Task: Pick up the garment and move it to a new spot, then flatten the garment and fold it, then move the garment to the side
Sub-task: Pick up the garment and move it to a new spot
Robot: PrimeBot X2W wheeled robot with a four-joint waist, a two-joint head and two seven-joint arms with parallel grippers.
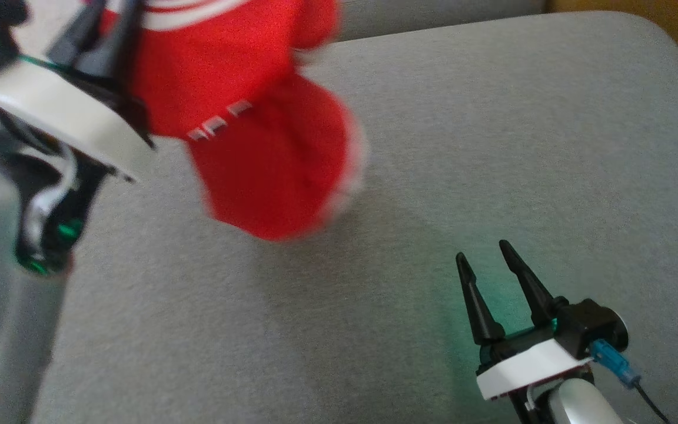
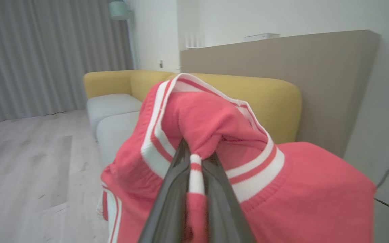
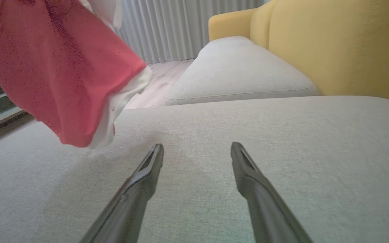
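**A:** Where's the garment (image 1: pixel 245 118)?

**B:** It hangs from the left claw (image 2: pixel 198 152), which is clamped on its striped trim. Its loose hem dangles ahead-left of the right claw (image 1: pixel 482 249), whose prongs stand apart over the grey cushion (image 1: pixel 492 147).

**A:** Handling?

**B:** Soft, light knit, so it'll probably sag. Grab the hem. The yellow backrest (image 3: pixel 333 50) lies beyond and shouldn't obstruct.

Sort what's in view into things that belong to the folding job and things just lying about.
Job: red garment, hanging from the shut left gripper; open right gripper, empty; grey seat cushion beneath them.
Lying about: yellow sofa back; grey curtain; wooden floor.
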